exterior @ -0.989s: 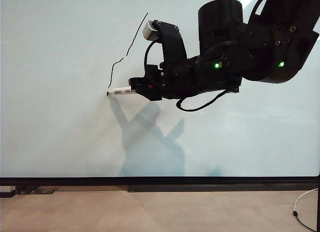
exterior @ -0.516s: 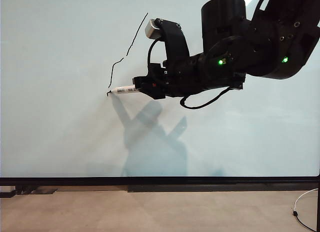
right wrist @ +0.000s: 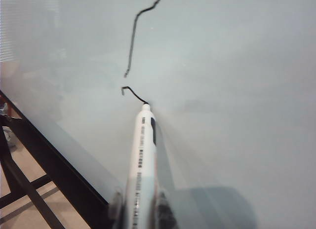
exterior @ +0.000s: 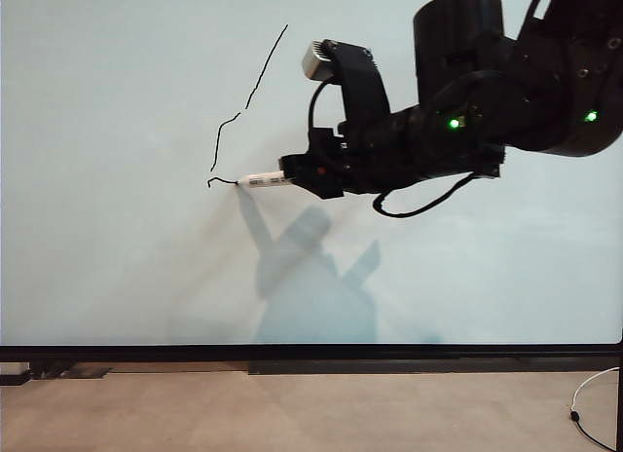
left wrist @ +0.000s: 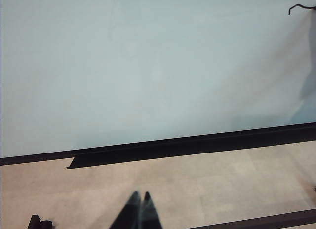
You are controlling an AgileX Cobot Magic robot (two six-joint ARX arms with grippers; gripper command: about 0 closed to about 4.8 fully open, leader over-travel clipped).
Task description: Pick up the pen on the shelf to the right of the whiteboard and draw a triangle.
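The pen (exterior: pixel 266 180), clenched in the right gripper (exterior: pixel 304 172), projects ahead with its tip on the whiteboard (exterior: pixel 117 257), starting the triangle's (exterior: pixel 243 106) base. Uneven pressure could break the line. The left gripper (left wrist: pixel 139 202) rests closed, away from the board.

pen (right wrist: pixel 139 165) label: black bars like a barcode along the white barrel, with one dark block beside them; no letter or number can be read
pen (exterior: pixel 267 180) in exterior view: small dark marks on the barrel, too small to read
whiteboard (exterior: pixel 117 257): only a hand-drawn black line, no text, no sign
right gripper (exterior: pixel 292 177): no brand or number can be read on the black body
left gripper (left wrist: pixel 140 198): no text on the dark fingertips
green lights on right arm: plain dots, no sign
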